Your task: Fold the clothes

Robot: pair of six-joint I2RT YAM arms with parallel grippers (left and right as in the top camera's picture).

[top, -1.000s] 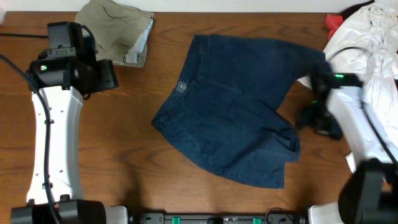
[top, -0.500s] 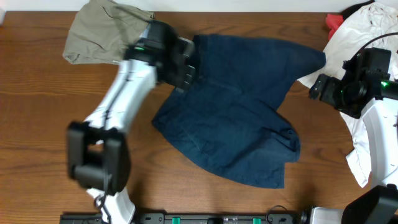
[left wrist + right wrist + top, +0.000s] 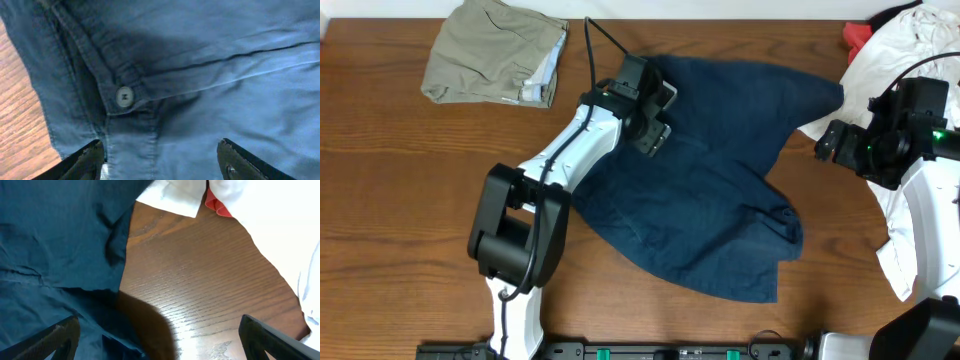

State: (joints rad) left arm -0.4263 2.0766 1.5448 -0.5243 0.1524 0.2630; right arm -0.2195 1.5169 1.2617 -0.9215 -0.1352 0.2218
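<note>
On wooden table (image 3: 400, 220) (grain visible), navy shorts (image 3: 720, 200)

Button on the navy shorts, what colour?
Pale grey button on the navy shorts, best in left wrist view.

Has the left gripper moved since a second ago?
Yes: left gripper crossed from left of the khaki garment to over the navy shorts, right of it.

1 navy shorts (image 3: 720, 190), 1 khaki garment (image 3: 490, 65), 1 white garment (image 3: 910, 50).
</note>
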